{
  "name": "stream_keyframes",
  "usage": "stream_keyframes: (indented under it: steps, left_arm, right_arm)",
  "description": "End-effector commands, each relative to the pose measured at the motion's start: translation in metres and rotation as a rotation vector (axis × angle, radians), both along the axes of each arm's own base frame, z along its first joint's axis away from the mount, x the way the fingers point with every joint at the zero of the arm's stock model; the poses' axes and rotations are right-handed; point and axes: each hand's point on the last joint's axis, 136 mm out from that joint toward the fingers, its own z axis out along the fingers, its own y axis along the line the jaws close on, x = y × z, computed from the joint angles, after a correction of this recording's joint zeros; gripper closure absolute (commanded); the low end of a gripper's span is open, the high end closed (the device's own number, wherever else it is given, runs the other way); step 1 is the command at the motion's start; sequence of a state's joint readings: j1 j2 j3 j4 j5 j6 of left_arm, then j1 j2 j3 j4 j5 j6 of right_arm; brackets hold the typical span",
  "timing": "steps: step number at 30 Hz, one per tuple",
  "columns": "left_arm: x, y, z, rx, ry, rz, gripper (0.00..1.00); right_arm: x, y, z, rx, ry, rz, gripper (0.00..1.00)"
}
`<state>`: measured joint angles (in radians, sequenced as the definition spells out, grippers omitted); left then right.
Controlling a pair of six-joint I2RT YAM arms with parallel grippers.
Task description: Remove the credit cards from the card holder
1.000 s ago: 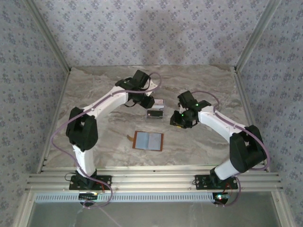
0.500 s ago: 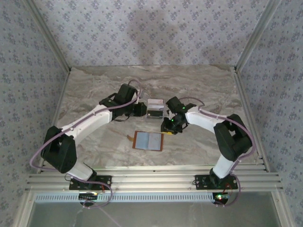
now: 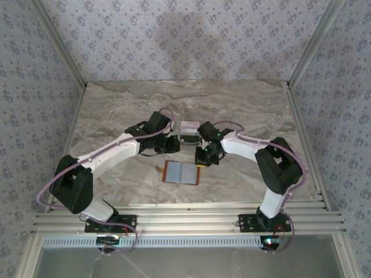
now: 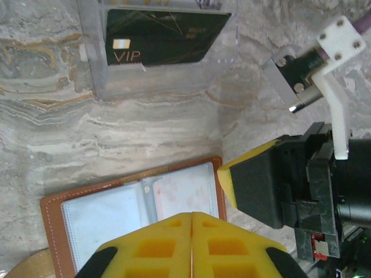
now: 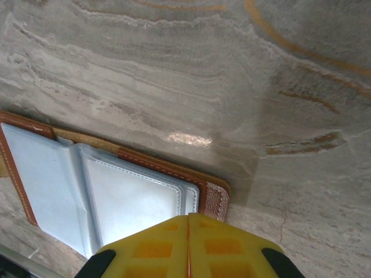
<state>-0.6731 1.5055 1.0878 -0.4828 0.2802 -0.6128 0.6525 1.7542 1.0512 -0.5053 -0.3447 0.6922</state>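
We see a big marble bench point(image 3: 116, 104). Two arms reach over it and meet near the middle. The left arm point(image 3: 110, 155) comes in from 8 o'clock. The right arm point(image 3: 255, 147) comes in from 4 o'clock.

The left jaws are pressed together, one yellow tip flat against the other. The right jaws are pressed together the same way.

The card holder point(image 3: 181, 172) lies open and flat on the bench. Its pale blue inside faces up, with a brown edge all round. The left jaws hang by its 11 o'clock corner and the right jaws by its 1 o'clock corner. The left jaws do not touch it; we cannot tell if the right jaws do.

At 12 o'clock from the card holder, a little apart, lies a clear plastic box point(image 4: 151, 78). The black card point(image 4: 162, 35) with "VIP" on it lies there too. We cannot tell if it is on the box or in it.
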Motion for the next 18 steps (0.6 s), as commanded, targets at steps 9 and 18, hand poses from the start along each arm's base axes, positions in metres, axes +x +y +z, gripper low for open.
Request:
stream_keyframes:
  steps: [9, 18]
  left_arm:
    - [-0.029, -0.018, -0.022, -0.118, 0.187, 0.017, 0.95]
    - [-0.051, -0.030, -0.039, -0.109, 0.275, -0.039, 0.96]
  right_arm:
    - [-0.024, -0.002, -0.014, -0.038, 0.035, -0.031, 0.91]
    - [-0.030, -0.001, -0.007, 0.005, 0.022, -0.074, 0.91]
